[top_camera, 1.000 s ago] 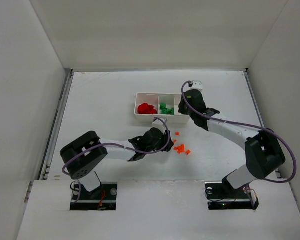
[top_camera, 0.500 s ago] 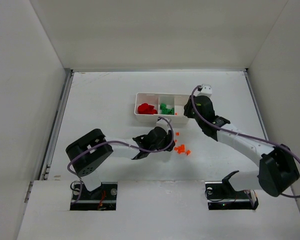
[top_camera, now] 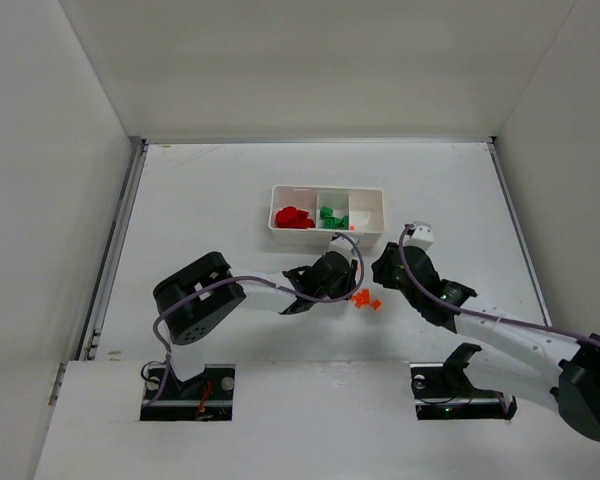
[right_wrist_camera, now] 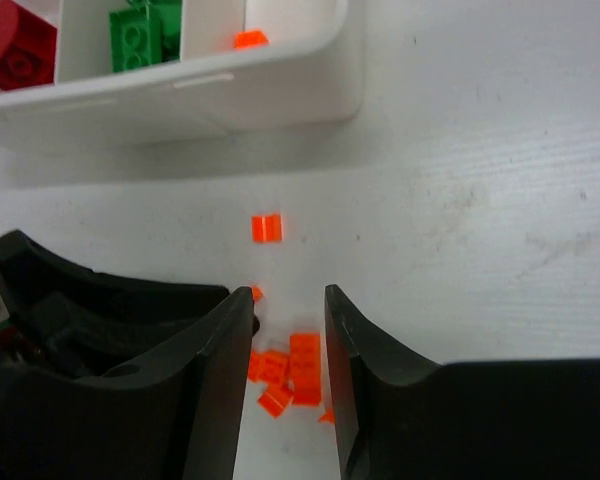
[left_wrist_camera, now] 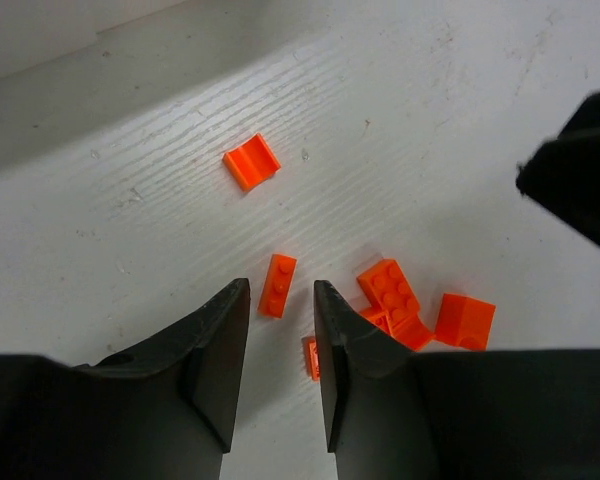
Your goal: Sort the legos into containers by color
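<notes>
Straddling slim orange brick (left_wrist_camera: 278, 285) with my left gripper (left_wrist_camera: 280, 312), fingers (left_wrist_camera: 220, 345) slightly spread, not touching it | its long axis is lying parallel to my finger faces | orange cluster (left_wrist_camera: 410, 315) is sitting just beside it | my right gripper (right_wrist_camera: 288, 300), spread and empty, is hovering farther off.
</notes>
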`<state>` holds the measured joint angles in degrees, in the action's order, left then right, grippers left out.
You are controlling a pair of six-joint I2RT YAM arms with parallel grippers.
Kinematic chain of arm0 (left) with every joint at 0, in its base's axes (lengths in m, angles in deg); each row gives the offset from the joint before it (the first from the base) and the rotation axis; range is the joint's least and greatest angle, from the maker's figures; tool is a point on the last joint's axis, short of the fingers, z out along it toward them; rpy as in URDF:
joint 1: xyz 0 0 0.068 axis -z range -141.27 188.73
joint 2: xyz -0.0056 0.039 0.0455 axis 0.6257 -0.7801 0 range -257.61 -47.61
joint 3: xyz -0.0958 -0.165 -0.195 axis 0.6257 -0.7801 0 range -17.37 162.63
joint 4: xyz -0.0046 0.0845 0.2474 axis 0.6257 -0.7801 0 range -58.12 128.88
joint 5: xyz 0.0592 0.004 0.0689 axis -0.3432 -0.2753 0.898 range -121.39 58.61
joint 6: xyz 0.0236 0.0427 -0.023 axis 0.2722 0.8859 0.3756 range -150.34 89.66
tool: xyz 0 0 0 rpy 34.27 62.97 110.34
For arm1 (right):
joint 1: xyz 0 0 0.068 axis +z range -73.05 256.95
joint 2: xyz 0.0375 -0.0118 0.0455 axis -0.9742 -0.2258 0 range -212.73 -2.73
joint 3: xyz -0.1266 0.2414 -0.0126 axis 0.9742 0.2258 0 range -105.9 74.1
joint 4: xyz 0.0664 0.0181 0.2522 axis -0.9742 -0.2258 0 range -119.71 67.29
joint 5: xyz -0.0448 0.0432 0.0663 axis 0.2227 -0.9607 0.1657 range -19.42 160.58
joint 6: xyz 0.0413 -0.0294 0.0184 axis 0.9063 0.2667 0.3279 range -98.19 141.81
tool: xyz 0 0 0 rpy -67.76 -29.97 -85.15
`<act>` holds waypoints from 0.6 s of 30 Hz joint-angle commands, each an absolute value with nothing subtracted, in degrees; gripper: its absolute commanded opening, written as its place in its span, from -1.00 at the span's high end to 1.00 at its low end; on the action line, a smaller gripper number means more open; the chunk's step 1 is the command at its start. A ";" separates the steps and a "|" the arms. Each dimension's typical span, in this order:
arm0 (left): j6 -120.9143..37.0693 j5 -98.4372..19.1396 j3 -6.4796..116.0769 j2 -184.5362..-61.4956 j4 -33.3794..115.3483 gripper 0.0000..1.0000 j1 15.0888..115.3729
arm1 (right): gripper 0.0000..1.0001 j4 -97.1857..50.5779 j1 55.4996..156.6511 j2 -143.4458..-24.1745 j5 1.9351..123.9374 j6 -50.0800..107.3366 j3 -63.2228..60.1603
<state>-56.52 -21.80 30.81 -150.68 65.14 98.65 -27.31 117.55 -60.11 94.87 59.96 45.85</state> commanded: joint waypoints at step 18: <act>-56.53 -20.75 37.82 -142.80 62.00 0.81 95.29 | -0.07 -42.57 130.43 -59.07 104.23 79.46 48.00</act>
<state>-55.16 -19.25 33.59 -147.24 60.40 96.97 -40.95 129.61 -59.04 100.86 76.40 48.50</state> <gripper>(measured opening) 0.104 0.537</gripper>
